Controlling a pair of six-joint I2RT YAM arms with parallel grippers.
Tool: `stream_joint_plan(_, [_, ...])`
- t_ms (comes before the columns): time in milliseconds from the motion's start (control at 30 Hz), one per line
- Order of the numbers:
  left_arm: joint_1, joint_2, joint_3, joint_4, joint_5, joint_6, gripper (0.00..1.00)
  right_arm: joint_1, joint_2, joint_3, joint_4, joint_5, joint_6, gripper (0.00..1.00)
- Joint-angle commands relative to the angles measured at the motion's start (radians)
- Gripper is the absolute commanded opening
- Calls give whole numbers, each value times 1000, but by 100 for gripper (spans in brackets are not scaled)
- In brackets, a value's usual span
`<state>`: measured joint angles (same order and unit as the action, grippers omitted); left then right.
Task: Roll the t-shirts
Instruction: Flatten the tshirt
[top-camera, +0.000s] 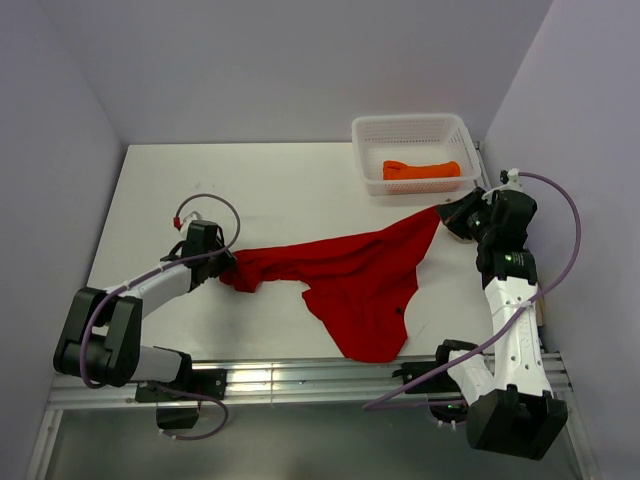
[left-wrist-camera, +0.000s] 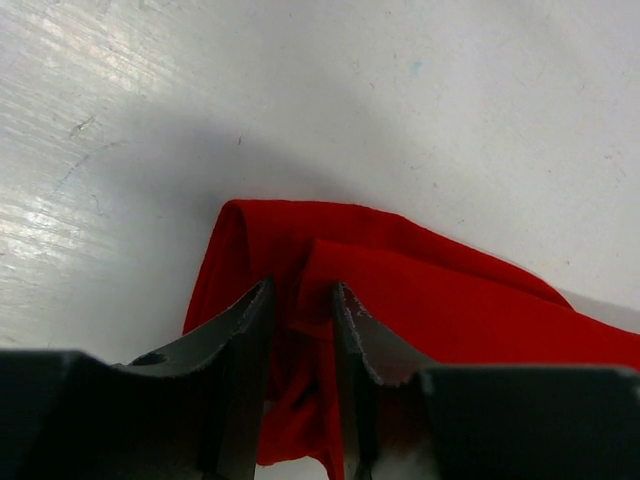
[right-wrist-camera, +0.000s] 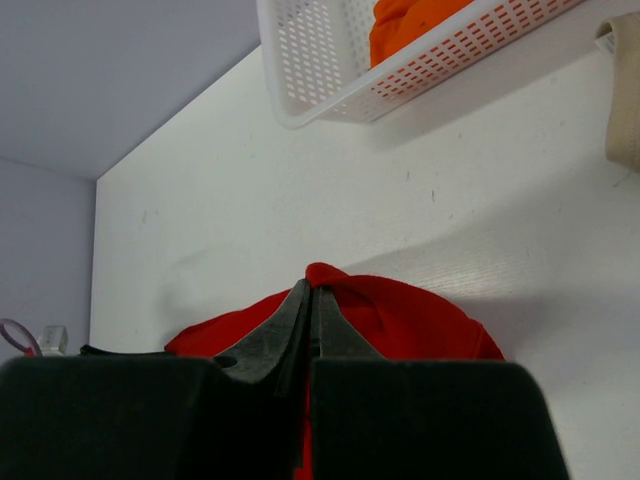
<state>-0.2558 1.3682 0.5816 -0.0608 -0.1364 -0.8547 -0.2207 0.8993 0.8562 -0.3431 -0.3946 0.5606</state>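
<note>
A: Biggest first, go

B: White counter (top-camera: 280, 190), wall to wall. On it the red t-shirt (top-camera: 360, 280), by far the largest cloth. It is pulled out in a long band from left to right across the middle, with a wide lobe hanging toward the near edge, lying on the counter except for its right end, held up well above it

A: Next?

B: White mesh basket (top-camera: 366, 160) at the far right corner of the counter. Orange t-shirt (top-camera: 422, 169) inside it, rolled up, lying along the basket floor. The red t-shirt's right tip ends just short of the basket, not touching it

A: Hands?

B: Left hand (left-wrist-camera: 303, 300) at the red t-shirt's left end, low over the counter. Its fingers (left-wrist-camera: 250, 320) stand a bit apart with bunched red cloth filling the gap and are still closing on the red t-shirt. A fold of cloth pokes out past the tips

A: Right?

B: Right hand (right-wrist-camera: 312, 295) at the opposite end, near the basket's front. Its fingers are pressed together with the red t-shirt's corner pinched thin between them

A: Anything smaller?

B: Beige cloth (right-wrist-camera: 625, 90) at the right edge of the right wrist view, cropped, can't tell what it is
</note>
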Motion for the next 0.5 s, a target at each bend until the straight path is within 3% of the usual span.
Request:
stream_joint_plan(0, [3,-3,6,52,20,6,34,-6,-8,-9,56,-20,1,0])
stream_joint_plan(167, [3,6,11,87,40,0,33,-6,-11,-17,61,-18,4,0])
stream_joint_plan(267, [1,15,18,101,55,-10,25,-6,-13,-20,67,-21,9,0])
stream_joint_plan(367, [3,14,29,92,55,-12,3,-6,-16,-23,70,-26,13,0])
stream_joint_plan(467, [1,-14,47,44,20,-6,1,-6,-14,-19,67,-26,13,0])
